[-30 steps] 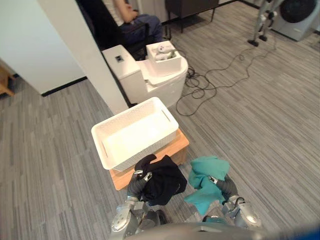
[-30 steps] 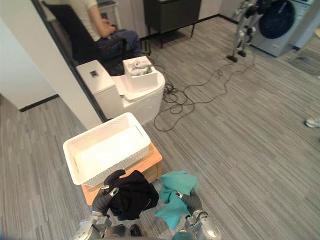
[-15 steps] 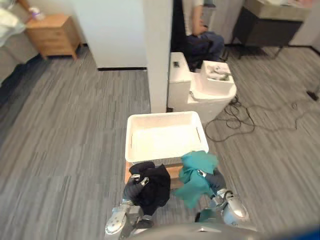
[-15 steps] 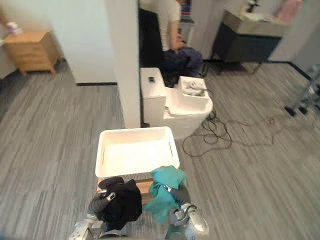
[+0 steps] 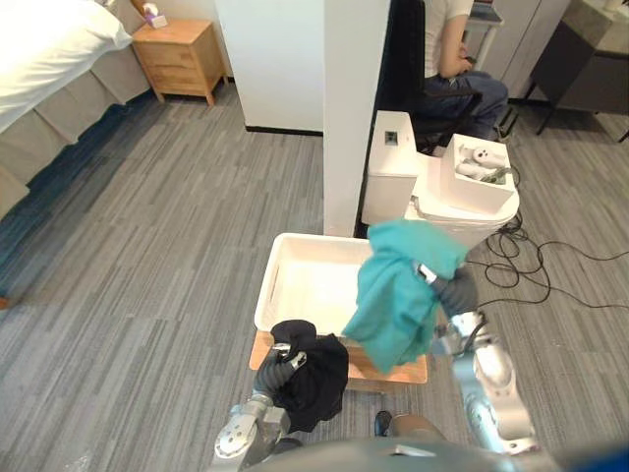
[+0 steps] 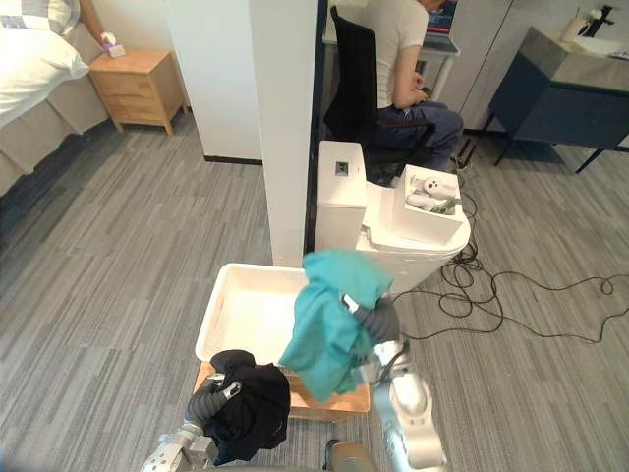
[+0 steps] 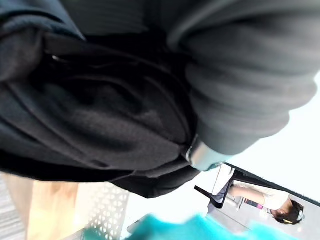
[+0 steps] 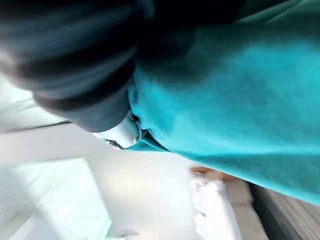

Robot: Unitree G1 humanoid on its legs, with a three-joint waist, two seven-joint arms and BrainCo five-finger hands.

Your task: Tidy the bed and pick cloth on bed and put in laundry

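A white laundry basket (image 5: 268,289) sits on a low wooden stand (image 5: 395,373) in front of me. My right hand (image 5: 454,292) is raised over the basket's right side and is shut on a teal cloth (image 5: 398,295), which hangs down across the basket's front right corner. That cloth also shows in the right wrist view (image 8: 235,100). My left hand (image 5: 285,359) is low by the stand's front left corner, shut on a bunched black cloth (image 5: 319,379). The left wrist view shows this black cloth (image 7: 100,115) pressed against the hand.
A white pillar (image 5: 354,108) rises just behind the basket. Beside it stands a white unit (image 5: 432,197), with cables (image 5: 550,270) on the floor to its right. A person (image 5: 457,59) sits on a chair behind. A bed (image 5: 44,54) and nightstand (image 5: 182,54) are far left.
The camera has swung, bringing the bed into view. My right hand has lifted the teal cloth from low in front of the stand to above the basket. The left hand stays low with the black cloth.
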